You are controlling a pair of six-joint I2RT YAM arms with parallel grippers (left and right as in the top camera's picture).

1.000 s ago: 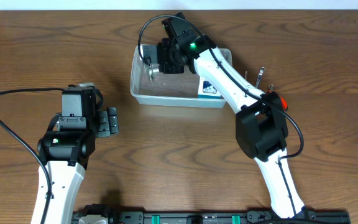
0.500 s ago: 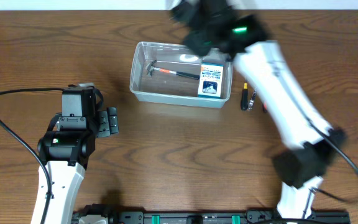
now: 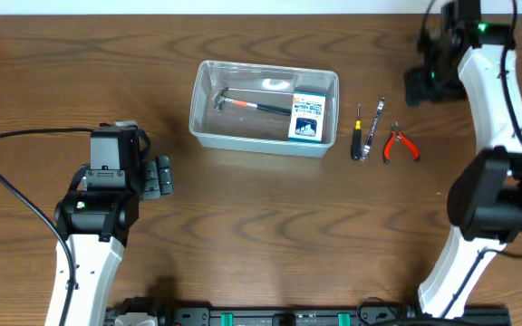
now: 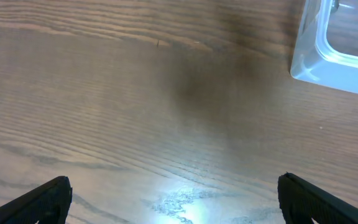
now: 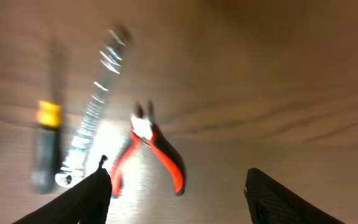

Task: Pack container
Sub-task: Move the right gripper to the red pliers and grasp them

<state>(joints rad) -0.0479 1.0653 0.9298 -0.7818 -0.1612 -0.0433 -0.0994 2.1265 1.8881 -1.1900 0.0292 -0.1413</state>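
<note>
Noted hammer (image 3: 247,105) and blue-and-white box (image 3: 306,119) lying inside container (image 3: 263,145), at upper middle of desk (image 3: 261,235). Judged packing partly done.

Step in hand: reaching for next tool. Right end effector (image 5: 178,177) poised above red pliers (image 5: 154,149), jaws apart, nothing held; wrist view blurred.

Next move: lower, centre on pliers, close across handles. Wrench (image 5: 95,102) and screwdriver (image 5: 45,146) just beside, so could get clipped.

Left end effector (image 4: 174,190) spread wide, empty, near container corner.

One container (image 3: 252,145), one hammer (image 3: 243,104), one box (image 3: 307,119), one screwdriver (image 3: 356,140), one wrench (image 3: 380,122), one pliers (image 3: 399,145)
</note>
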